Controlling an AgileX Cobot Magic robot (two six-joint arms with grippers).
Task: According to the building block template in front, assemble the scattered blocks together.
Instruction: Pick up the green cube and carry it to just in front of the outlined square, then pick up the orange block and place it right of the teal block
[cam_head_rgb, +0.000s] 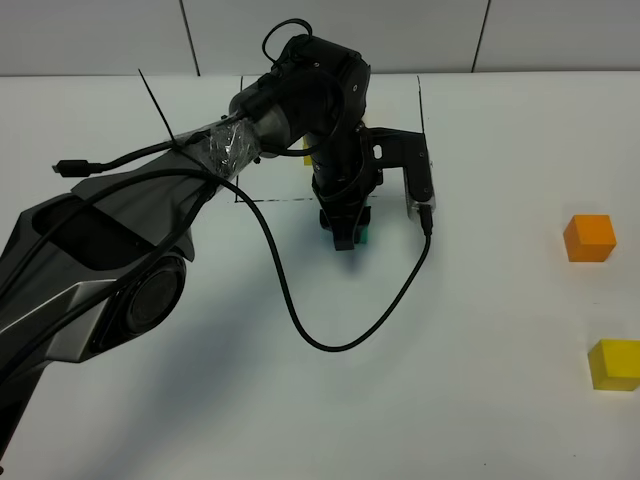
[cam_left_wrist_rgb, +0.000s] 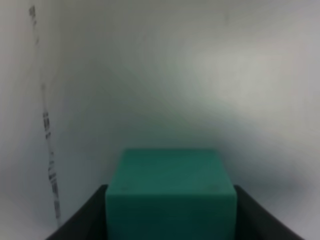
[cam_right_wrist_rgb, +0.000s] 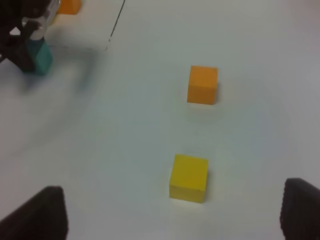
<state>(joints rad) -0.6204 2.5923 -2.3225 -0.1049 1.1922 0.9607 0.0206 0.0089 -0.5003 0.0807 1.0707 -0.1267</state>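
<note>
Grips teal cube (cam_left_wrist_rgb: 170, 192) in left gripper (cam_head_rgb: 345, 230), just beside building block template (cam_head_rgb: 307, 156) (mostly hidden behind arm (cam_head_rgb: 300, 95)). Holds right gripper (cam_right_wrist_rgb: 175, 215) wide near yellow cube (cam_right_wrist_rgb: 189, 178), orange cube (cam_right_wrist_rgb: 202, 85) beyond.

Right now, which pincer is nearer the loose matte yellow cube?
Right. The right pincer hangs open with the matte yellow cube just ahead of it; the left pincer is well away, clamped on the small teal cube.

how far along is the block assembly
Done: a yellow cube is already in the template. In hand: the left gripper is clamped on the teal cube, beside the template's frame line. Left: the orange cube and the other yellow cube sit apart at the far right, untouched.
</note>
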